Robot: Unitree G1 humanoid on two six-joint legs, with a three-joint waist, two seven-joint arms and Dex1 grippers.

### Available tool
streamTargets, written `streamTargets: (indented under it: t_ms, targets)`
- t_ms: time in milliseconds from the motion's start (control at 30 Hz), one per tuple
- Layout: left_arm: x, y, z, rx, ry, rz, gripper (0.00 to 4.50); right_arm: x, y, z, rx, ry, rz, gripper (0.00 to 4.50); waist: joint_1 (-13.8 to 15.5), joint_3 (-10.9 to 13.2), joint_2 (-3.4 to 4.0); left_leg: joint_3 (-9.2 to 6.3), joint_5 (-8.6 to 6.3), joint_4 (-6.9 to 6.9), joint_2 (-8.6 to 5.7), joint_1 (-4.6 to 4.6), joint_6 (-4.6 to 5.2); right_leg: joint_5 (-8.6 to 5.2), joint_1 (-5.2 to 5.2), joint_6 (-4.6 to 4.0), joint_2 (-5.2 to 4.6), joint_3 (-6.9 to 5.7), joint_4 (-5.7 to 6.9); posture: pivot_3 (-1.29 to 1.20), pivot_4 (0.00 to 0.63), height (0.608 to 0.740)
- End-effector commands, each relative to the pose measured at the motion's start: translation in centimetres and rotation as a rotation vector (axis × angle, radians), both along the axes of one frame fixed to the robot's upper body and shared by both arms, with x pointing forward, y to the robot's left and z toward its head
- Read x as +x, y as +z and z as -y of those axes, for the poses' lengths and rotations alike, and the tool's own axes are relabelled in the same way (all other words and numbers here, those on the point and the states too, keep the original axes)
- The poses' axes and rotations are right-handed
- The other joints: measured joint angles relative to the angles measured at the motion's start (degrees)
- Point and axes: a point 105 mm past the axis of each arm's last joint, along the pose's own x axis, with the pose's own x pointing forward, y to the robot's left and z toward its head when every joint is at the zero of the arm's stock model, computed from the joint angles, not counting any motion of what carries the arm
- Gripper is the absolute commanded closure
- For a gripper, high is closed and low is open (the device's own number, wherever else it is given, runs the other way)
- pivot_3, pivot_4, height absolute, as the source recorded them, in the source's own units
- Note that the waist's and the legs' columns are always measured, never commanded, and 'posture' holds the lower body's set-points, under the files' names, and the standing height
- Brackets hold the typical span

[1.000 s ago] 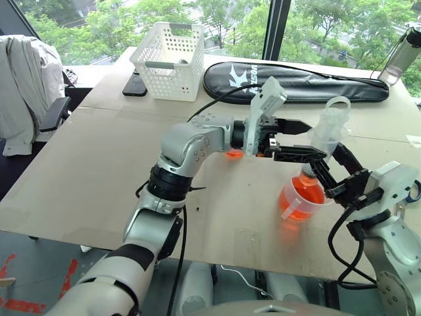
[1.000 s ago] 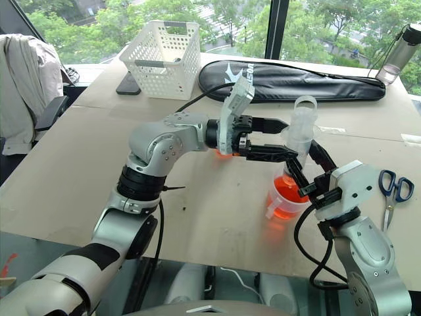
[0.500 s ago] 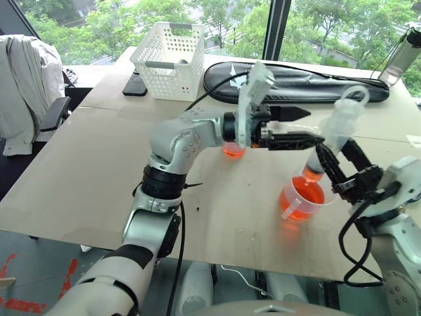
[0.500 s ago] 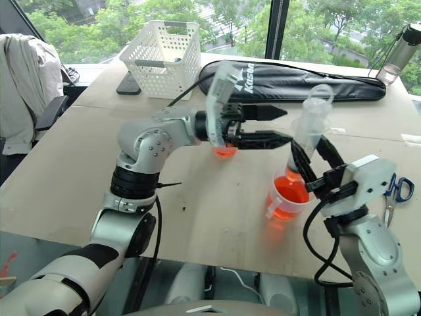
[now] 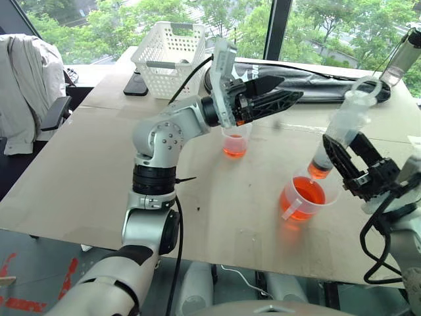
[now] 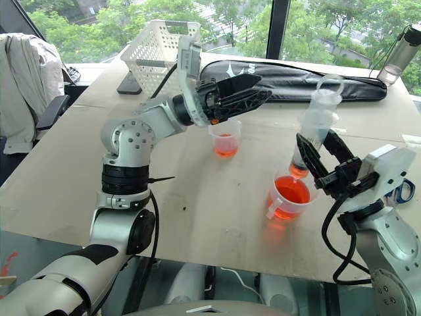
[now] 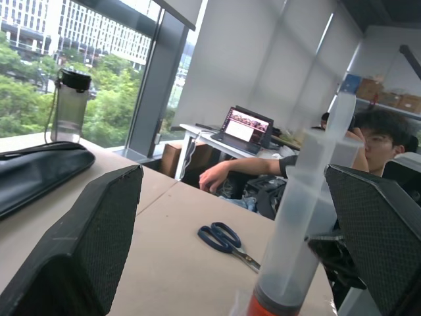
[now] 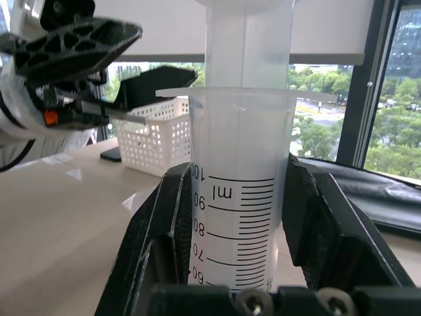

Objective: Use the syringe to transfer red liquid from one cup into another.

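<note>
The big handled cup of red liquid is sitting near the table's front edge, and the syringe is standing just above its far rim, nozzle down, long axis leaning away. The right gripper is pinching the barrel. The small cup is waiting well to the left, under the left gripper, whose fingers are spread wide with nothing between them.

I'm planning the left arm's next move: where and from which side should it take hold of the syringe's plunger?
Probably the plunger's ring top, from the robot's left, where the open left gripper hovers. The syringe leans nozzle-down over the measuring cup, the right gripper clamps its barrel, and only the plunger stands free above.
</note>
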Motion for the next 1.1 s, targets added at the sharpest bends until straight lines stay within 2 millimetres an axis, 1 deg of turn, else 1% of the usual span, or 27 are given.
streamTargets:
  t_ms: [33,100,133,200,300,433,500,533,600,667,733,767,833,900,933,1000,1067,1100]
  targets:
    - [-0.6,1.1,-0.2,-0.024,0.010,0.056,0.00,-0.1,1.5,0.5,0.003,-0.002,0.058,2.99,-0.01,0.00,0.00,0.00,0.00,0.00,0.00,0.00,0.00,0.00,0.00,0.00,0.00,0.00,0.00,0.00,0.150,0.724]
    - [-0.5,0.9,-0.4,-0.025,0.021,0.053,0.00,0.1,0.7,0.1,-0.095,0.020,0.039,2.99,-0.08,0.00,0.00,0.01,0.00,0.01,0.00,0.00,0.00,0.00,0.00,0.00,0.00,0.02,0.00,0.00,0.150,0.724]
    - [-0.5,0.9,-0.4,-0.027,0.024,0.051,0.00,0.1,0.8,0.1,-0.074,0.019,0.037,2.99,-0.08,0.00,0.00,0.03,0.00,0.01,0.00,0.01,0.00,0.00,0.00,0.00,0.00,0.04,0.00,0.00,0.150,0.724]
    - [-0.4,0.8,-0.4,-0.028,0.032,0.047,0.00,0.2,1.6,0.5,0.014,0.008,0.050,2.99,-0.06,0.00,0.00,0.00,0.00,-0.01,0.00,0.02,0.00,0.00,0.00,0.00,0.00,0.00,0.00,0.00,0.150,0.724]
    - [0.0,1.0,-0.4,-0.039,0.062,0.047,0.00,0.0,2.8,1.0,0.094,0.007,0.076,2.99,-0.06,0.00,0.00,-0.02,0.00,-0.04,0.00,0.01,0.00,0.01,-0.01,0.00,0.01,-0.01,0.01,0.00,0.150,0.724]
    - [1.8,1.5,-1.1,-0.058,0.163,0.055,0.00,-0.3,4.7,1.1,0.211,0.051,0.109,2.99,-0.01,0.01,-0.01,0.01,0.00,-0.02,0.00,-0.01,0.00,0.01,0.00,0.00,0.00,0.01,-0.02,0.00,0.150,0.724]
    - [3.0,2.2,-2.0,-0.092,0.233,0.054,0.00,-0.3,6.0,0.4,0.236,0.112,0.127,2.99,-0.10,0.01,-0.01,0.01,0.00,-0.02,0.00,0.01,0.00,0.01,0.00,0.00,0.00,0.01,0.00,0.00,0.150,0.724]
    - [3.7,2.8,-2.6,-0.113,0.278,0.057,0.00,-0.1,6.6,-0.2,0.244,0.154,0.136,2.99,-0.28,0.02,-0.02,0.01,0.00,-0.02,0.00,0.01,0.00,0.01,0.00,0.00,0.00,0.02,0.00,0.00,0.150,0.724]
    - [5.1,3.6,-4.0,-0.145,0.379,0.069,0.00,0.9,7.6,-1.4,0.247,0.214,0.138,2.99,-0.30,0.02,-0.03,0.01,0.00,-0.04,0.00,0.02,0.00,0.01,-0.01,0.00,0.00,0.02,-0.01,0.00,0.150,0.724]
    - [6.4,4.3,-5.7,-0.165,0.481,0.082,0.00,2.4,8.3,-3.0,0.238,0.270,0.145,2.99,-0.60,0.05,0.00,0.04,0.00,-0.03,0.00,0.07,0.00,0.02,-0.02,0.00,0.02,0.08,0.02,0.00,0.150,0.724]
    - [7.8,4.8,-7.6,-0.172,0.602,0.107,0.00,4.4,8.7,-4.5,0.239,0.287,0.137,2.99,-0.45,0.04,-0.01,-0.03,0.00,-0.07,-0.02,0.10,0.01,0.02,-0.05,0.00,0.08,0.12,0.03,0.00,0.150,0.724]
    - [8.1,4.9,-8.2,-0.173,0.637,0.117,0.00,5.1,8.8,-5.0,0.239,0.288,0.134,2.99,-0.34,0.04,-0.01,-0.05,0.00,-0.12,-0.02,0.09,0.01,0.03,-0.05,0.00,0.10,0.11,0.04,0.00,0.150,0.724]
    - [9.0,5.3,-10.1,-0.179,0.738,0.134,0.00,6.1,9.3,-6.8,0.249,0.334,0.154,2.99,-0.24,0.04,-0.01,-0.05,0.00,-0.24,-0.01,0.08,0.00,0.12,-0.08,0.17,0.10,0.09,0.02,0.00,0.150,0.724]
    - [9.4,5.5,-12.3,-0.159,0.832,0.163,0.00,7.4,9.7,-9.4,0.255,0.386,0.166,2.99,-0.22,0.07,-0.01,-0.03,0.00,-0.28,-0.01,-0.05,0.00,0.14,-0.20,0.20,0.10,0.08,-0.02,0.00,0.150,0.724]
    - [9.4,5.6,-12.9,-0.150,0.855,0.180,0.00,7.8,9.7,-10.3,0.247,0.399,0.171,2.99,-0.48,0.07,-0.01,-0.03,0.01,-0.30,-0.01,-0.10,0.00,0.15,-0.24,0.20,0.10,0.07,-0.05,0.00,0.150,0.724]
    - [9.3,5.5,-13.6,-0.146,0.875,0.186,0.00,9.1,9.2,-11.6,0.238,0.392,0.159,2.99,-0.17,0.07,-0.01,-0.01,0.01,-0.32,-0.01,-0.28,0.00,0.16,-0.45,0.22,0.09,0.09,-0.05,0.00,0.150,0.724]
    - [9.2,5.4,-13.8,-0.144,0.881,0.185,0.00,9.9,8.7,-12.2,0.218,0.379,0.153,2.99,0.13,0.06,-0.01,-0.10,0.01,-0.28,0.02,-0.49,-0.01,0.16,-0.53,0.23,0.08,-0.10,-0.14,0.00,0.150,0.724]
    - [9.1,5.3,-13.8,-0.134,0.882,0.192,0.00,10.5,8.2,-12.7,0.196,0.366,0.155,2.99,0.35,0.06,-0.01,-0.15,0.02,-0.20,0.02,-0.77,-0.02,0.16,-0.71,0.23,0.04,-0.19,-0.14,0.00,0.150,0.724]
